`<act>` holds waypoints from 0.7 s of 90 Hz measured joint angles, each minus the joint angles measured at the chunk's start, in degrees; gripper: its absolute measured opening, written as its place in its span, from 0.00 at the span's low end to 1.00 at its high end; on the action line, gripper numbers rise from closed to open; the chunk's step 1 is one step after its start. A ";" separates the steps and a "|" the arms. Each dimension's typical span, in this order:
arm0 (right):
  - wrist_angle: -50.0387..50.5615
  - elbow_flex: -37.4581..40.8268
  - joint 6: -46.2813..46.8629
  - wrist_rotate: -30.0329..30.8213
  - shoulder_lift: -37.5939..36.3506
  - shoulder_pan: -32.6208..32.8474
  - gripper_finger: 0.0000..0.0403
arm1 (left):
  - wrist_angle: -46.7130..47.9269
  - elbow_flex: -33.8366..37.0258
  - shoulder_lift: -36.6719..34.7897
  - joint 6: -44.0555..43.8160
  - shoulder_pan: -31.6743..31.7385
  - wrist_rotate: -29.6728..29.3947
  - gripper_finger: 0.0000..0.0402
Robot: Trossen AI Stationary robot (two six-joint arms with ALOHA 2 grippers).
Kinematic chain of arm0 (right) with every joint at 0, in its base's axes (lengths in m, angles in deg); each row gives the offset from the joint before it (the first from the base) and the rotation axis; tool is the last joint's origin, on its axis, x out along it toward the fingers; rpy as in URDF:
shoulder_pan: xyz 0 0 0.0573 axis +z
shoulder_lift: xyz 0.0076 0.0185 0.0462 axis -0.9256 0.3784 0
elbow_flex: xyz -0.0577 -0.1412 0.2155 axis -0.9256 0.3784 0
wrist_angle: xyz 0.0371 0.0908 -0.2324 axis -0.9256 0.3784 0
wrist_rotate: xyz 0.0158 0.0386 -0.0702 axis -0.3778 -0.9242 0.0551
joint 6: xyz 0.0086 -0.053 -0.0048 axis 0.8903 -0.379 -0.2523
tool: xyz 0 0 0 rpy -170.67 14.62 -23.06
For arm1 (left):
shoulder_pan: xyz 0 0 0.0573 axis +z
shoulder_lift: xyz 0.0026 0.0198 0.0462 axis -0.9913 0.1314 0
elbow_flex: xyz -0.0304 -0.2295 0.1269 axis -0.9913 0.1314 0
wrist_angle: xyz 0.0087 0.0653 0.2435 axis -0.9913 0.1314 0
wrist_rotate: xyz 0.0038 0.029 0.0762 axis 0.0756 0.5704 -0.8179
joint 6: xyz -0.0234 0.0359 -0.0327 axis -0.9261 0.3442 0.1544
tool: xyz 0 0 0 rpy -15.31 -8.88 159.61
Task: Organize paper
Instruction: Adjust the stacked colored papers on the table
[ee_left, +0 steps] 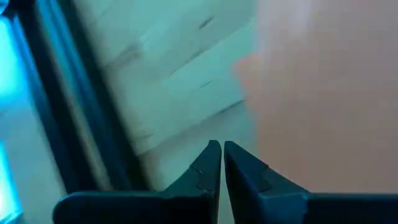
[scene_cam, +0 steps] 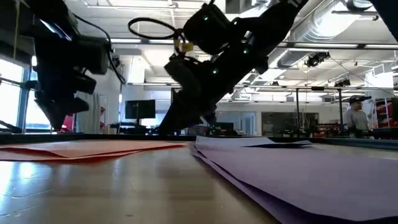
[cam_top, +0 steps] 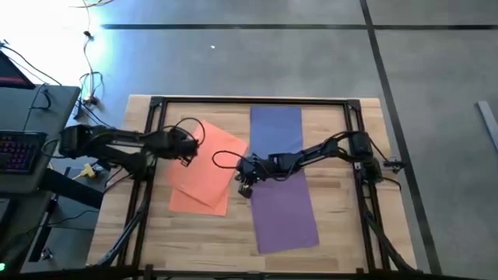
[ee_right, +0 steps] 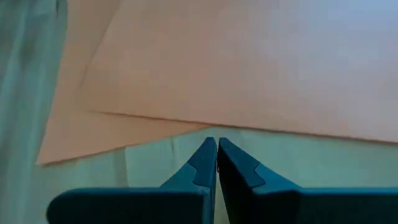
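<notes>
Two orange sheets (cam_top: 206, 167) lie flat on the wooden table left of centre, one askew on the other. To their right lie purple sheets, one at the far side (cam_top: 276, 128) and one nearer (cam_top: 286, 214), overlapping. My left gripper (cam_top: 189, 148) is shut and hangs above the orange paper's far left edge (ee_left: 329, 93). My right gripper (cam_top: 243, 187) is shut and low over the bare wood between the orange paper (ee_right: 249, 62) and the purple paper (scene_cam: 298, 168). My right gripper slants down from the table's right side, and its shut fingertips (ee_right: 208, 149) stand just short of the orange sheet's right edge (ee_right: 205, 124). Whether they touch the sheet or the table, I cannot tell.
A black metal frame (cam_top: 253, 101) runs around the table top. A desk with a keyboard (cam_top: 19, 148) stands off the left side. Bare wood (cam_top: 202, 241) shows near the front edge. A person (scene_cam: 356, 115) stands far back in the room.
</notes>
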 joint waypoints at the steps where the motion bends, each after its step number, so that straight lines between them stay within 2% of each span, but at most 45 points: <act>1: 0.15 -0.35 -0.07 -0.13 0.38 -0.03 0.00 | -0.09 0.00 0.33 0.33 0.21 0.54 0.00; 11: 4.03 -4.04 -0.45 1.42 3.82 -0.09 0.00 | -0.78 -0.02 3.41 2.30 0.91 8.26 0.00; 22: 8.70 -8.20 0.71 2.97 6.13 -0.12 0.00 | -1.11 -0.22 5.47 2.55 -1.25 17.33 0.00; 42: 10.69 -9.74 1.65 4.90 6.46 -0.02 0.00 | -0.55 -0.14 4.94 -1.57 -10.54 31.90 0.00; 52: 10.73 -9.74 2.05 5.09 6.48 -0.06 0.00 | -1.24 -0.54 2.94 -5.15 -15.67 35.37 0.00; 63: 11.06 -9.72 2.53 5.40 6.45 -0.02 0.00 | -1.10 -1.74 0.40 -9.16 -20.30 35.27 0.00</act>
